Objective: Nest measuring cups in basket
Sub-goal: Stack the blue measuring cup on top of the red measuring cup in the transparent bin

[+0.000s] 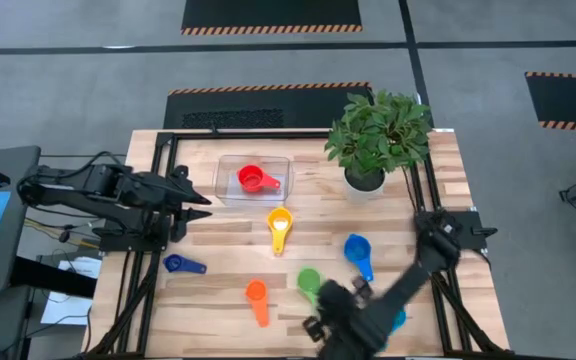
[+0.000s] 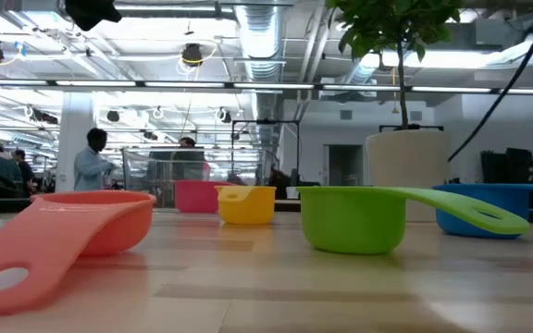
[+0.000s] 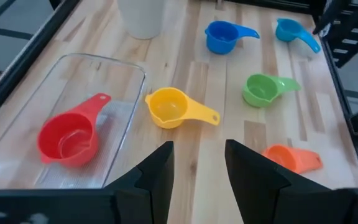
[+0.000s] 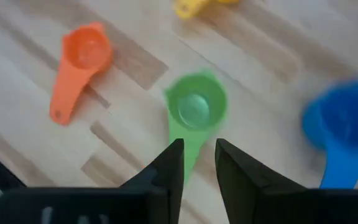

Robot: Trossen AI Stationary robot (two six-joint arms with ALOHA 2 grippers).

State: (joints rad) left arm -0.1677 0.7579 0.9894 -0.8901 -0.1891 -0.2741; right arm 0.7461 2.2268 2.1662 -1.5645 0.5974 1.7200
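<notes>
Hovering above the green cup (image 4: 194, 109), our right gripper (image 4: 197, 163) has its fingers parted with the cup's handle showing between them, not gripped. Our left gripper (image 3: 197, 168) waits beside the basket (image 1: 230, 166), fingers apart and empty. We see the red cup (image 1: 251, 179) lying inside the basket. On the table (image 1: 448, 180) lie the yellow cup (image 1: 279, 223), blue cup (image 1: 356, 248), dark blue cup (image 1: 176, 264) and orange cup (image 1: 257, 293); a light blue cup (image 3: 287, 29) sits near the blue one.

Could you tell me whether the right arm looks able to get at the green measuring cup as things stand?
Probably yes: the right gripper hangs open directly over the green cup, its handle pointing between the fingers, with nothing in between.
</notes>
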